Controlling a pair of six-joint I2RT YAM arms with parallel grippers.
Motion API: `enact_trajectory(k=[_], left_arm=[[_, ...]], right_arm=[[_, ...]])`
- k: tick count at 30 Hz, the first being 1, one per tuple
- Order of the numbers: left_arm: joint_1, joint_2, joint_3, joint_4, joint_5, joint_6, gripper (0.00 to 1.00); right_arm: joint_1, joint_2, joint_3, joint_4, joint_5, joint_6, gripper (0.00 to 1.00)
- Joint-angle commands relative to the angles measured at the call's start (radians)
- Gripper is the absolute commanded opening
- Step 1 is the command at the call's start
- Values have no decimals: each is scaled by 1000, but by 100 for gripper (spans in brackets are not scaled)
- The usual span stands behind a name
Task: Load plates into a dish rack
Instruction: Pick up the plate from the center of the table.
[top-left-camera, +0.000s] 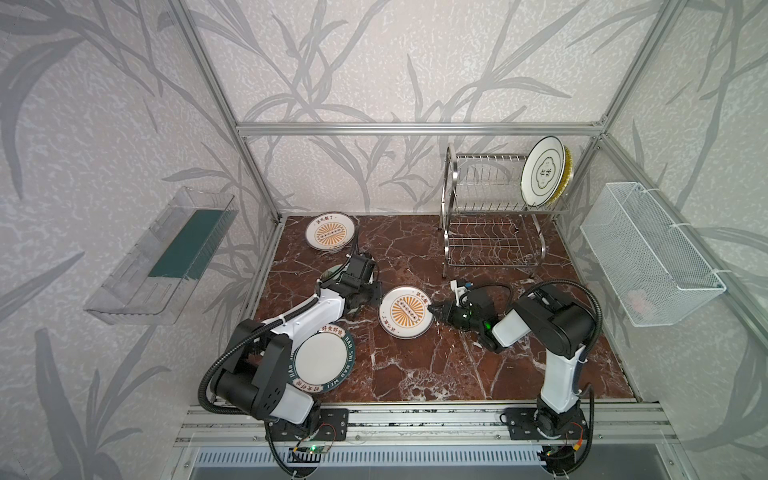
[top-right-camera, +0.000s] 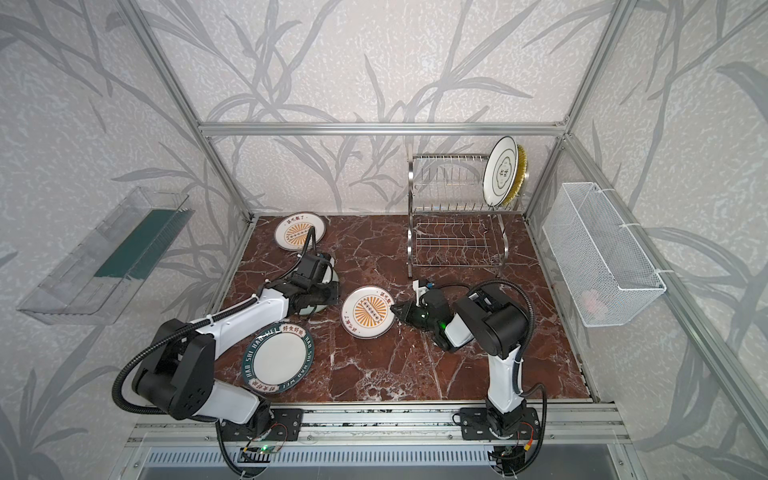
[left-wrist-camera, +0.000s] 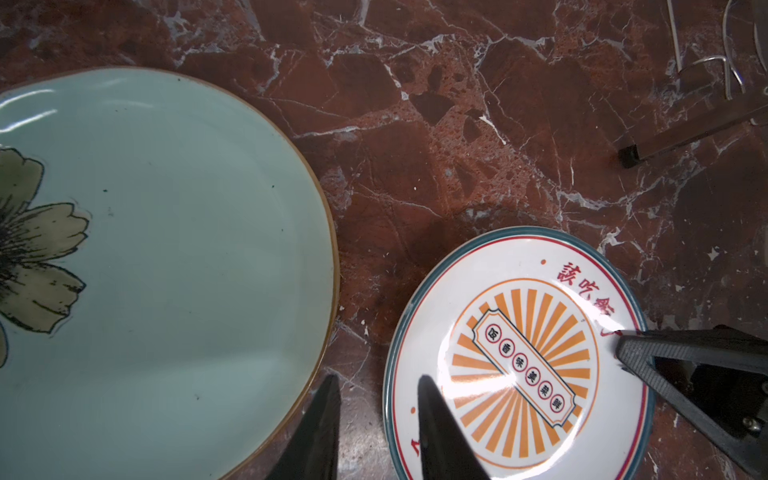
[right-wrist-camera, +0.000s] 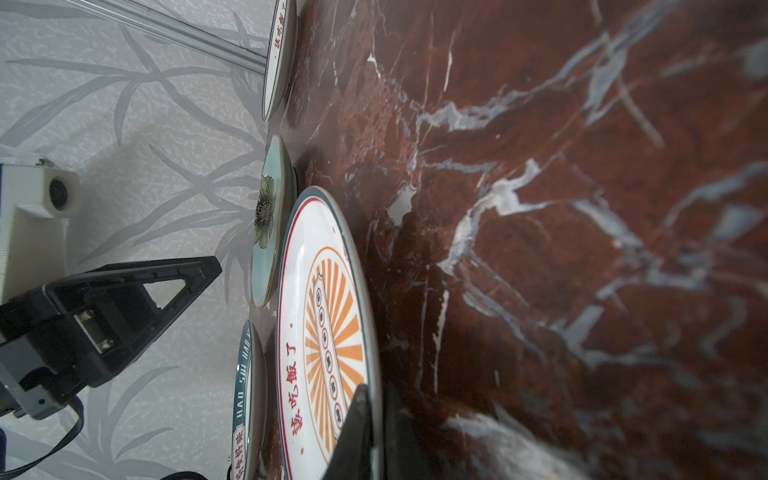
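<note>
A white plate with an orange sunburst (top-left-camera: 406, 311) (left-wrist-camera: 519, 353) lies mid-table, and my right gripper (top-left-camera: 432, 309) (right-wrist-camera: 376, 399) is shut on its right rim. My left gripper (left-wrist-camera: 376, 399) hovers open over the gap between that plate and a pale green plate (left-wrist-camera: 166, 249) (top-right-camera: 328, 270), holding nothing. A second sunburst plate (top-left-camera: 330, 232) lies at the back left. A teal-lettered plate (top-left-camera: 322, 361) sits near the front, partly under the left arm. The dish rack (top-left-camera: 490, 208) at the back right holds a cloud-outline plate (top-left-camera: 542, 174) upright, with a yellow plate (top-left-camera: 566, 174) behind it.
A clear plastic tray (top-left-camera: 166, 257) hangs on the left wall and a white mesh basket (top-left-camera: 648, 253) on the right wall. Aluminium frame posts edge the brown marble table (top-left-camera: 415, 374). The rack's lower tier (top-left-camera: 486, 245) holds nothing.
</note>
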Motion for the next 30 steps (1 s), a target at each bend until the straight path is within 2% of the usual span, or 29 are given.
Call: enact_trajectory(k=[1,10,14,22,30], left_arm=[[5,-35,-12,7,1,5,31],[5,-56,-21,33,49,-1,29],[6,-68,-31,70,105,-9,29],[5,-55,-83,256,275,-39,27],[5,-16,-82,358,413,-83,26]], right_arm=[[-12,4,-28,-30,13,-13,8],[-73,-25,-74,36,-12,8,0],[-111,-66,-100,35,-23,2,0],[-190,-207,-136,-44,-51,-34,0],[-206,-420,-111,-265,-38,-124,0]])
